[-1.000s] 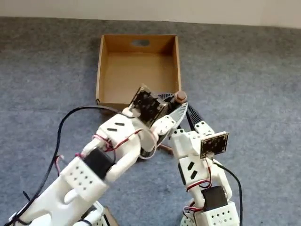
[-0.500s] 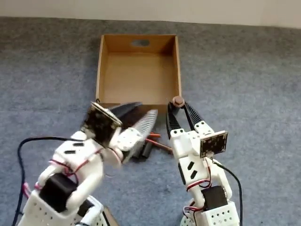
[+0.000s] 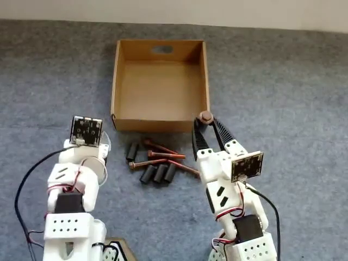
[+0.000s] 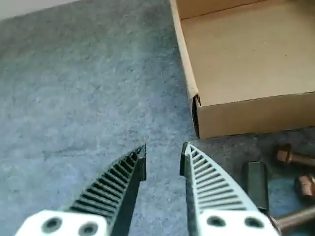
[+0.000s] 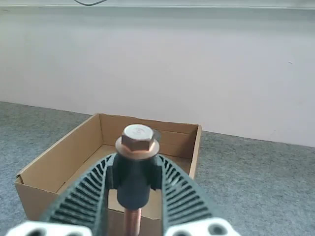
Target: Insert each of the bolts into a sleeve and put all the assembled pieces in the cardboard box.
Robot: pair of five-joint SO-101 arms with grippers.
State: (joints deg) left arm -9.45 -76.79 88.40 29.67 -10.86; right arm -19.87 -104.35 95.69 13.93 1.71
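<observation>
Right gripper (image 3: pixel 206 120) is clamped on a sleeve (image 5: pixel 133 189) with a bolt (image 5: pixel 137 137) already through it. It's upright by the box's (image 3: pixel 160 125) front right corner, handy for dropping in. Left gripper (image 4: pixel 162 157) hangs open and empty beside the loose bolts (image 3: pixel 163 154) and sleeves (image 3: pixel 157 173) mid-way across the carpet (image 3: pixel 283 81).

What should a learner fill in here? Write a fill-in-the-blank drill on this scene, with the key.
1. The right pincer is shut on a ____ that has a bolt standing in it.
2. The box is ____.
3. The left pincer is ____, with nothing between its fingers.

Missing words: sleeve; empty; open.
</observation>
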